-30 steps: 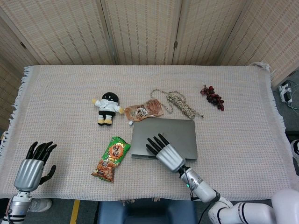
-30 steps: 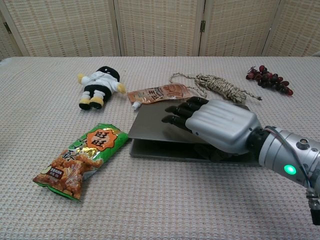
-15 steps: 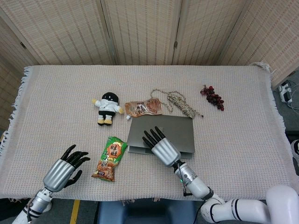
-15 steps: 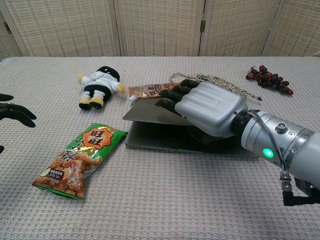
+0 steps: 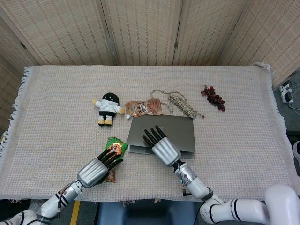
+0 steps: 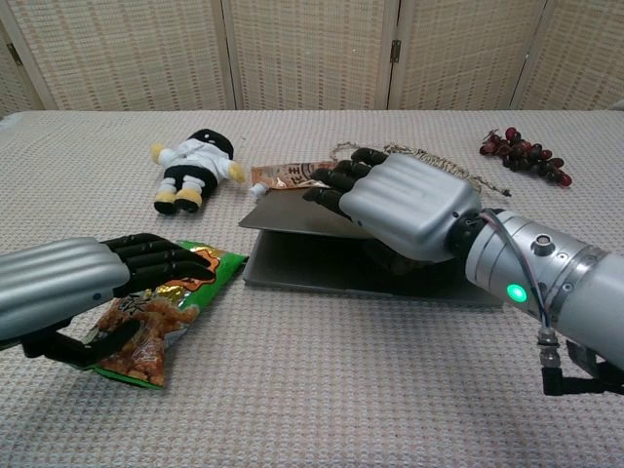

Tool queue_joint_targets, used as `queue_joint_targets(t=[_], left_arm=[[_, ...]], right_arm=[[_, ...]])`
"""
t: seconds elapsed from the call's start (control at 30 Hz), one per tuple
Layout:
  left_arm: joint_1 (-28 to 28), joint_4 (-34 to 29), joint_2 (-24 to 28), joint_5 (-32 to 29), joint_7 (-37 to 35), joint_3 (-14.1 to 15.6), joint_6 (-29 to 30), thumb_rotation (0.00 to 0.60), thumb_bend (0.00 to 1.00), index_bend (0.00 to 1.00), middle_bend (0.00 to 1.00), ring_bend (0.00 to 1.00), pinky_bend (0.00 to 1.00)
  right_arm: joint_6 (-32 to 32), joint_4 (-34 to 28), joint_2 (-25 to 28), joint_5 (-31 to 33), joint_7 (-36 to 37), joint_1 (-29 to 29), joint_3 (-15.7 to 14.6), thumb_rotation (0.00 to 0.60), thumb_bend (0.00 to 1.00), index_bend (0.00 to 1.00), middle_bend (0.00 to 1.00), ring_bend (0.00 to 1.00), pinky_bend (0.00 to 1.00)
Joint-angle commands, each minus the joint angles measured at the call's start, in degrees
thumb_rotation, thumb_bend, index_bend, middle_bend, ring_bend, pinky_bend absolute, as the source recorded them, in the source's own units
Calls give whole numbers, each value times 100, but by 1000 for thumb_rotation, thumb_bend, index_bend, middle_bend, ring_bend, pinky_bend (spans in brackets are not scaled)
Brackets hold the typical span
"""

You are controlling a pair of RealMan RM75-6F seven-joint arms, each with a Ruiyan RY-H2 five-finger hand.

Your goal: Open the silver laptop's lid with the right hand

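Observation:
The silver laptop (image 5: 180, 130) lies mid-table, its lid (image 6: 283, 216) raised a little off the base (image 6: 322, 275) at the front. My right hand (image 5: 162, 147) grips the lid's front edge, fingers spread over the top and thumb tucked beneath; in the chest view that hand (image 6: 405, 205) covers the lid's right part. My left hand (image 5: 97, 169) hovers low at the front left with its fingers apart and nothing in it. In the chest view this hand (image 6: 68, 288) hangs just over the green snack bag (image 6: 154, 339).
A plush doll (image 5: 108, 108) lies left of the laptop. An orange sachet (image 5: 144, 108) and a coil of rope (image 5: 181, 103) sit right behind the lid. Dark grapes (image 5: 213, 97) are at the far right. The snack bag (image 5: 116, 145) lies beside the laptop's left edge.
The lid has lifted a little further under my right hand. My left hand has swept in from the front left corner to above the snack bag.

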Motion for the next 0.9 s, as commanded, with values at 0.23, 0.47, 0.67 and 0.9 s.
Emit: queue_joint_targets(t=[0.23, 0.47, 0.67, 0.9], left_arm=[[-412, -116, -487, -848, 993, -316, -837, 600, 721, 42, 34, 0, 0], [-675, 17, -815, -1618, 1318, -610, -1244, 600, 721, 19, 15, 0, 0], [-895, 92, -934, -2163, 1555, -704, -1550, 600, 727, 15, 14, 0, 0], [-1071, 77, -944, -2717, 1848, -698, -1719, 600, 777, 15, 35, 0, 0]], right_arm=[[69, 29, -42, 75, -97, 73, -29, 600, 602, 0, 0, 0, 0], [107, 73, -115, 97, -151, 150, -43, 600, 601, 0, 0, 0, 0], [161, 82, -143, 132, -189, 185, -46, 600, 601, 0, 0, 0, 0], [177, 154, -159, 217, -179, 209, -55, 600, 601, 0, 0, 0, 0]])
